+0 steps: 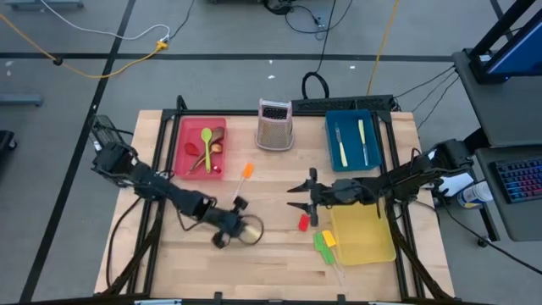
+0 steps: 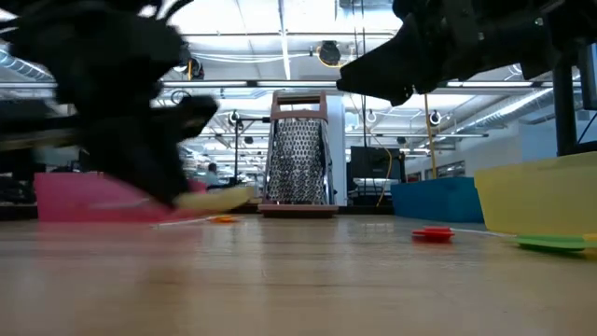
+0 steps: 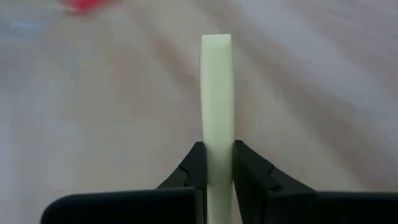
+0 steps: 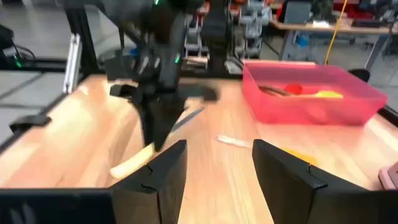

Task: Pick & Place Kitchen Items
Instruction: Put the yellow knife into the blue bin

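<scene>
Wooden table under left gripper clamping cream-handled knife.

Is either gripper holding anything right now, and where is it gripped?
The left gripper pinches a cream-handled knife by its handle; the cream end sticks out past the fingers. The right gripper is open and empty.

Cream-handled knife: lower handle is running off the frame edge, blade hidden. Left hand is blurring in the low view.
</scene>
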Controlling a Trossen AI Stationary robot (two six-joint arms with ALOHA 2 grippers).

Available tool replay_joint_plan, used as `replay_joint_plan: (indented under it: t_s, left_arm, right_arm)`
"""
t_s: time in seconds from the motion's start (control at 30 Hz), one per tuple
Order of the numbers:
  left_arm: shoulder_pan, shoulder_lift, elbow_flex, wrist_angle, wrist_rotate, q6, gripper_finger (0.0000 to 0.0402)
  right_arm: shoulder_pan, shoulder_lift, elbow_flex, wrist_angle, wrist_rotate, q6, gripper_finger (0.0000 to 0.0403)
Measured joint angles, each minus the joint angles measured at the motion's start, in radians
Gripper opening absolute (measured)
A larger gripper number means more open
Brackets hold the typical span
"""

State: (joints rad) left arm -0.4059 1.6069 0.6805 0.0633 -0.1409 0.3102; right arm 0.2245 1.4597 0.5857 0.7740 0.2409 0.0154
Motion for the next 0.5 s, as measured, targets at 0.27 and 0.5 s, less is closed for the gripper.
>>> replay_joint_plan:
  t_s: [0.27, 0.5]
  left_arm:
    - [0.186, -0.002, 0.081, 0.054, -0.091, 0.002, 0.005]
    - [0.264, -0.003, 0.101, 0.223, -0.071, -0.028, 0.0053]
  right_arm:
    - [-0.004, 0.0, 0.012, -0.067, 0.025, -0.036, 0.0176]
    - [-0.036, 0.0, 0.012, -0.068, 0.045, -0.103, 0.0176]
